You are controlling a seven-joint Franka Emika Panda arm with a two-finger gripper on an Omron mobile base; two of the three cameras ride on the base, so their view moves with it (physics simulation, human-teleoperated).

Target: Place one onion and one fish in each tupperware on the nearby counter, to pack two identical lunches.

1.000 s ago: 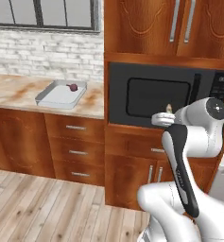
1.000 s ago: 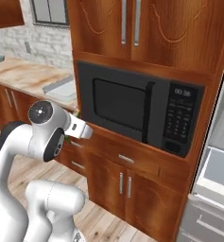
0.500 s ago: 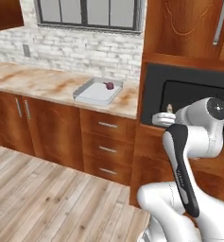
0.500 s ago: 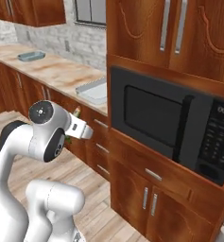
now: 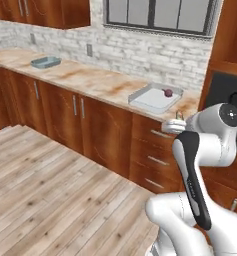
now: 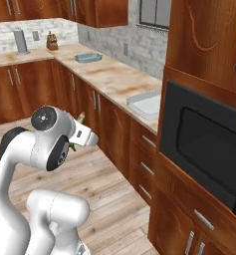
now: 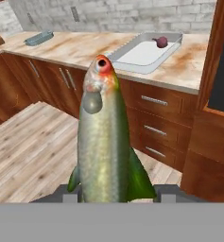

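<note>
Mottled beige stone counter [image 5: 90,80] carried the pale grey squarish tray [image 7: 142,54], a dark purple-red onion [image 7: 162,42] inside its far corner. Well short of it, the gripper [image 7: 112,191] apparently pinched the green-yellow fish [image 7: 104,137], its fingertips hidden behind the body.

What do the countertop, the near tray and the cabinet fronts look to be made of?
Countertop: polished stone, judging by beige-orange mottling. Near tray: probably matte plastic, plain pale grey with thin low walls. Cabinet fronts: varnished red-brown wood with visible grain and metal handles.
</note>
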